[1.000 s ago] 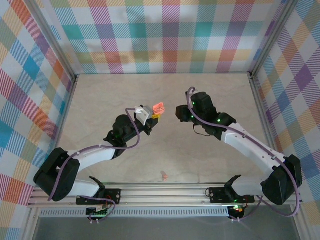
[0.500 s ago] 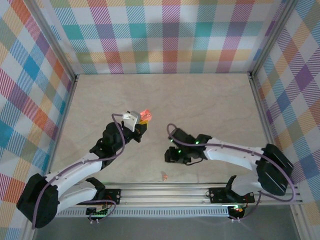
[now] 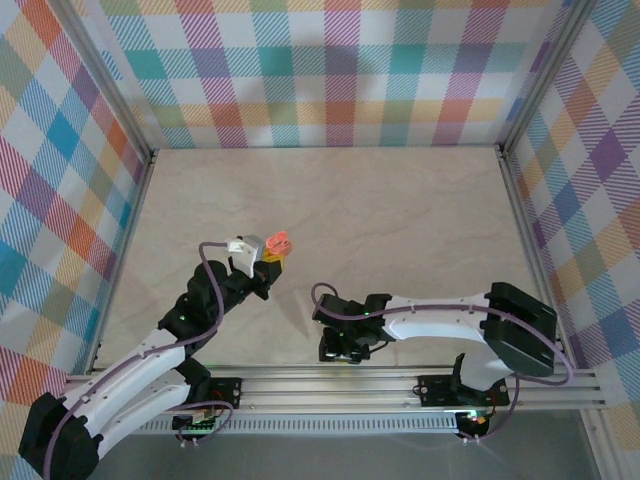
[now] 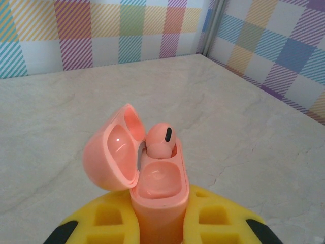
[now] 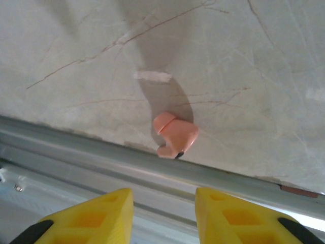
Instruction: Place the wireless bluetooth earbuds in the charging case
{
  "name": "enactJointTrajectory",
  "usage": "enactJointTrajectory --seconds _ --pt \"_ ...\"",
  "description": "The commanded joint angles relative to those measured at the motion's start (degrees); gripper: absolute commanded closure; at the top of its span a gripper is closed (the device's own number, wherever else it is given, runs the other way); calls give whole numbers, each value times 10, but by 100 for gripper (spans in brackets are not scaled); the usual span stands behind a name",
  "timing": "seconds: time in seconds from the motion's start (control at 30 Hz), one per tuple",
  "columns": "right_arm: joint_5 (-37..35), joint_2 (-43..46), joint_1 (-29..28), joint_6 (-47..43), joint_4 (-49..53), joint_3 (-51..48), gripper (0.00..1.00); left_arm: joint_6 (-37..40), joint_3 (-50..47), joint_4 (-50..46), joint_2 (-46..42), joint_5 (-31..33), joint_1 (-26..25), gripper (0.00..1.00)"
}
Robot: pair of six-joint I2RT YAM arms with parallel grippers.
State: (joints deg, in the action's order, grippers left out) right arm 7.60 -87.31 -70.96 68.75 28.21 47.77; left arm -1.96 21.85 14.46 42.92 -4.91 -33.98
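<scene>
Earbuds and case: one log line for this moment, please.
left gripper: shut on case | case: open, one earbud seated | right gripper: open, over loose earbud by rail

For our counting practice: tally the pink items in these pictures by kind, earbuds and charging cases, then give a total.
Earbuds: 2, the seated earbud and the loose earbud
Cases: 1, the charging case, lid open
Total: 3
</scene>
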Motion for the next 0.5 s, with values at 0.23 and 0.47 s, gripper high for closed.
enactJointTrajectory --seconds 0.23,0.47 --pt "-21 -58 15 13 24 33 71 -5 -13 -12 -27 -1 5 100" --pt "-28 -61 77 -25 6 32 79 -1 -14 -4 -19 4 5 100"
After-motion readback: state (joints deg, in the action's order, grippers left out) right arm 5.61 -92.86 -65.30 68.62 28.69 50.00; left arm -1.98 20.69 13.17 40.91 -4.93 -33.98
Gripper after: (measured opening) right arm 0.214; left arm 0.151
